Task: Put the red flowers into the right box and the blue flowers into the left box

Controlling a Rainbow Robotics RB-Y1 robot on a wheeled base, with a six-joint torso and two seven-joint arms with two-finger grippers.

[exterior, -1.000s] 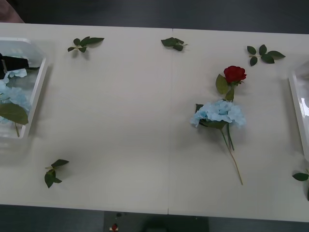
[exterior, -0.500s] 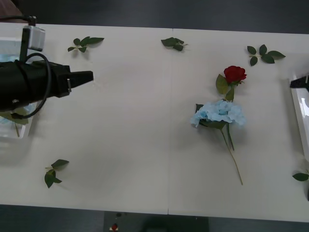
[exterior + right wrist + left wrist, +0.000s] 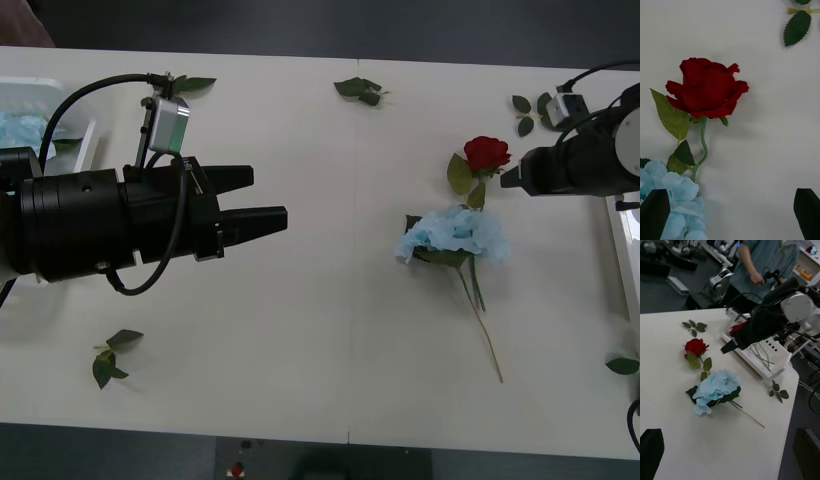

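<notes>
Beside red flower (image 3: 487, 153), right gripper (image 3: 506, 178) spread; loose leaves left.

left arm: reaches in from the left, level over the table | left gripper (image 3: 267, 200): fingers apart, pointing right | right arm: enters from the right edge | right gripper (image 3: 507, 177): pointing left, fingers apparently spread, nothing between them

1. A rose (image 3: 487, 153) lies right of the table (image 3: 320, 330) centre, with a hydrangea cluster (image 3: 455, 233) just before it, overlapping its stem.
2. The left gripper (image 3: 268, 204) hovers left of both flowers.
3. The right gripper (image 3: 508, 179) hangs just right of the rose.
4. The left box (image 3: 82, 160) sits at the table's left edge, the right box (image 3: 763, 365) at its right edge.
</notes>
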